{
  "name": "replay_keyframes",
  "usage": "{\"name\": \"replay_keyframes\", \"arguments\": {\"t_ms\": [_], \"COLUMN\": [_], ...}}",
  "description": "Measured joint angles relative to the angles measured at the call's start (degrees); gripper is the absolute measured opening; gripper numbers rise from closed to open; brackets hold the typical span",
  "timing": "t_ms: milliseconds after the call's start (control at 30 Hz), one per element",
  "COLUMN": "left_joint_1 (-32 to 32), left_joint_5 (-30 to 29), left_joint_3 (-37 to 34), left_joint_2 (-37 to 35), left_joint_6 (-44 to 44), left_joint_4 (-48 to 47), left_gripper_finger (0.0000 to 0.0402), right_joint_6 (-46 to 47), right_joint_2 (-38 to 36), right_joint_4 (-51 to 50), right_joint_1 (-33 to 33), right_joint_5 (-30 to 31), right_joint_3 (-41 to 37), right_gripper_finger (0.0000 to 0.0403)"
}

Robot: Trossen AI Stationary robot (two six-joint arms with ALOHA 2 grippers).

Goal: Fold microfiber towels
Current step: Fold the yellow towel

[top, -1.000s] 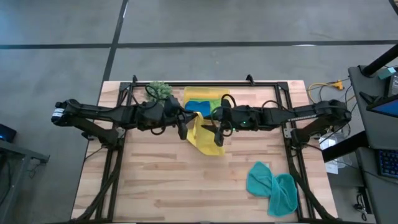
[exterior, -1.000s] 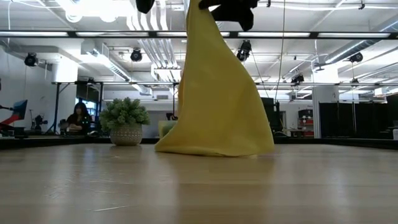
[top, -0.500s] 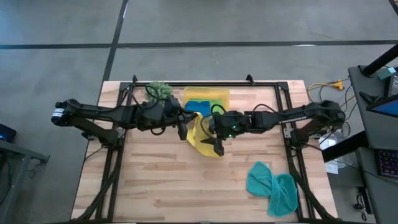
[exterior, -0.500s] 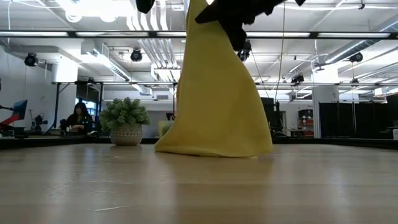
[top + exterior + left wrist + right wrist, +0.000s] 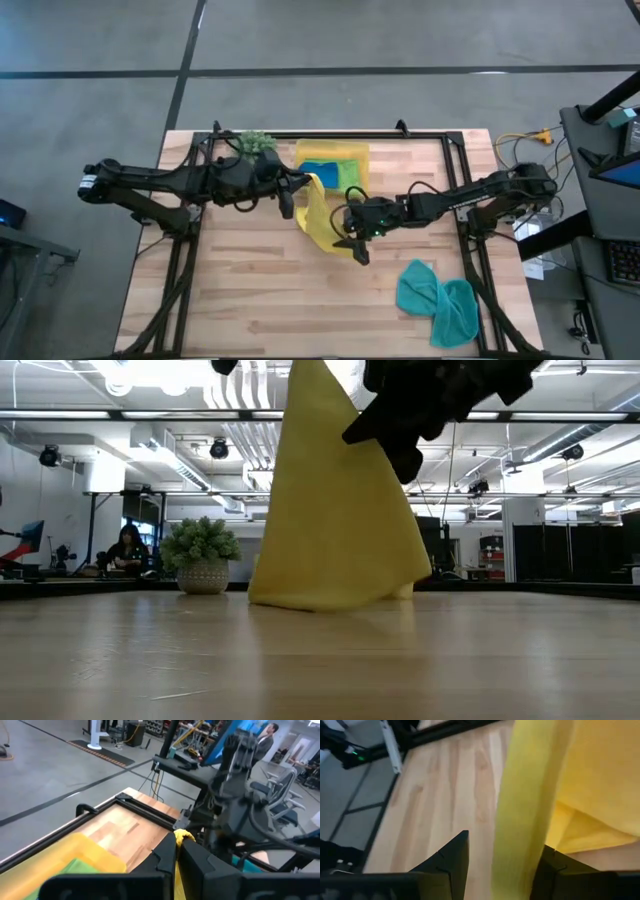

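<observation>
Table first: your yellow towel hangs mid-table as a tall drape, top corner up, long axis vertical, bottom hem resting on the wood just in front of the yellow tray. Teal towel lies crumpled well apart, near the right front corner. Blue towel and lime green towel sit in the tray. Left gripper is clamped tight on the yellow towel's top corner. Right gripper is parted, a hanging edge strip running between its fingers; pinched or not, can't tell. Right arm is the nearer one to that lower free edge.
</observation>
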Motion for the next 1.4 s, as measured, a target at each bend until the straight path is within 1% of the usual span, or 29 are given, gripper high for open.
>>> {"name": "replay_keyframes", "arguments": {"t_ms": [233, 367, 567, 767, 1200, 1400], "left_joint_1": [0.87, 1.18, 1.77, 2.33, 2.39, 2.58], "left_joint_5": [-0.08, -0.13, -0.22, -0.22, -0.22, -0.22], "left_joint_3": [0.09, 0.10, 0.02, 0.11, 0.11, 0.09], "left_joint_2": [-0.43, -0.54, -0.54, -0.54, -0.54, -0.54], "left_joint_6": [0.02, 0.02, 0.02, 0.02, -0.01, -0.02], "left_joint_4": [-0.60, -0.54, -0.52, -0.48, -0.48, -0.46], "left_gripper_finger": [0.0000, 0.0000, 0.0000, 0.0000, 0.0000, 0.0000], "right_joint_6": [4.23, 5.18, 5.22, 5.62, 5.58, 5.57], "right_joint_2": [-0.02, -0.02, -0.02, 0.20, 4.27, 7.52], "right_joint_4": [13.96, 17.67, 17.92, 17.93, 18.21, 17.85], "right_joint_1": [0.67, 0.76, 0.78, 0.78, 1.77, 1.87], "right_joint_5": [-1.32, -2.23, -5.74, -5.86, -7.39, -10.32], "right_joint_3": [-7.23, -9.50, -10.64, -11.55, -11.66, -11.75], "right_gripper_finger": [0.0145, 0.0145, 0.0145, 0.0145, 0.0145, 0.0145]}}
